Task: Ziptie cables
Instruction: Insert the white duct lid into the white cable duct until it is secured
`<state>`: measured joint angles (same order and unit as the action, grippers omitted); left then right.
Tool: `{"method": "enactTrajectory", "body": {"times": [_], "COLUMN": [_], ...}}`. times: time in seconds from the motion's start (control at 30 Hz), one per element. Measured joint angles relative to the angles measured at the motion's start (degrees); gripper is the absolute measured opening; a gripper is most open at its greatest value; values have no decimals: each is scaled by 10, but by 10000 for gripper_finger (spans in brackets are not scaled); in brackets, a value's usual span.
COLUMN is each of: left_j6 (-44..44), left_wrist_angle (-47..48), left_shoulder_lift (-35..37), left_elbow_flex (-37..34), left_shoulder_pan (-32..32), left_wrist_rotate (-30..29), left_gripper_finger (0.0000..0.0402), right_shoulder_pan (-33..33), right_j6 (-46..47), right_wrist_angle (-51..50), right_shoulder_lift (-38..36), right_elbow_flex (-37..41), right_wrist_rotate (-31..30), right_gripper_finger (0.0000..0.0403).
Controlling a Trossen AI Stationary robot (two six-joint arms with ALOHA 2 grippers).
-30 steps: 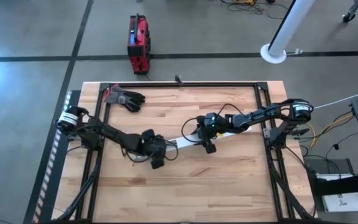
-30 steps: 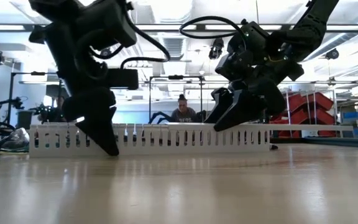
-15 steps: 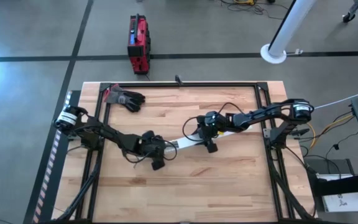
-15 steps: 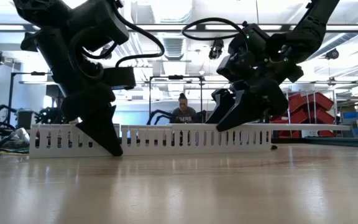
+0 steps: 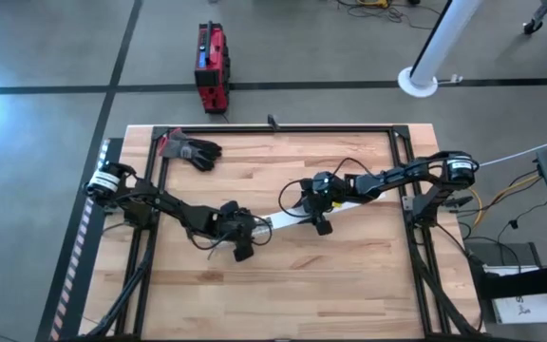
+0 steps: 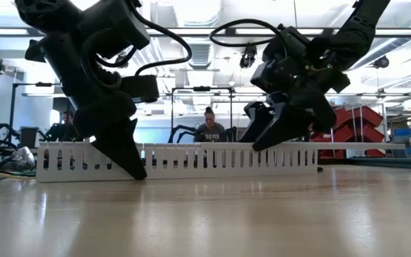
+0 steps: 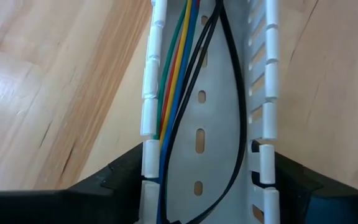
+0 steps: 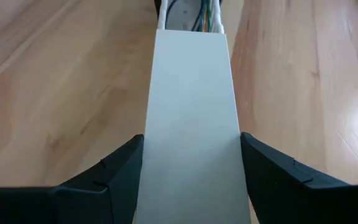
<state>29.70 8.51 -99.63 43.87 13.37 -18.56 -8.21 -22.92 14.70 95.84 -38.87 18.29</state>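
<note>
— How are the cables [image 7: 178, 93] looking?
— Thin strands — green, red, yellow, blue and black — are lying lengthwise inside the white slotted channel [image 7: 267, 93], between the left gripper's [image 7: 201, 180] fingers.
— And the arms?
— Both are reaching low toward the table's [image 5: 349, 285] middle. The left jaws are standing apart, straddling the channel walls. The right gripper [image 8: 191, 180] is sitting farther along, its jaws pressing both edges of the flat white lid [image 8: 191, 106] — cables are showing just beyond the lid's far end.

Probably lab: concrete floor [image 5: 46, 57], storage bins [image 6: 359, 121].
</note>
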Motion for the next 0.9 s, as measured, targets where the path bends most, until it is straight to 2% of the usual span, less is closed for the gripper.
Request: {"method": "enactTrajectory", "body": {"times": [0.17, 0.33, 0.43, 0.53, 0.7, 0.83, 0.9], "left_j6": [-18, -17, -21, -22, -31, -33, -37], "left_wrist_angle": [-30, -40, -44, -48, -66, -81, -86], "left_shoulder_lift": [0, 0, -1, -1, -1, -1, -1], "left_elbow_flex": [-3, -3, 0, 1, -3, -4, -5], "left_shoulder_pan": [0, 0, 0, 0, -1, -2, -2], "left_wrist_rotate": [-6, -15, -17, -16, -19, -27, -29], "left_gripper_finger": [217, 221, 217, 217, 224, 218, 217], "right_shoulder_pan": [2, 4, 1, 1, 8, 3, 0], "right_j6": [40, 40, -12, -18, 41, 40, 39], "right_wrist_angle": [49, 39, 2, -25, -35, -22, -5], "right_shoulder_lift": [2, 2, 0, -1, -3, -2, -1], "right_elbow_flex": [4, -3, -9, -12, -12, -10, -8], "right_wrist_rotate": [-5, -23, 16, 28, -70, -72, -35], "right_gripper_finger": [218, 218, 218, 218, 218, 218, 218]}}
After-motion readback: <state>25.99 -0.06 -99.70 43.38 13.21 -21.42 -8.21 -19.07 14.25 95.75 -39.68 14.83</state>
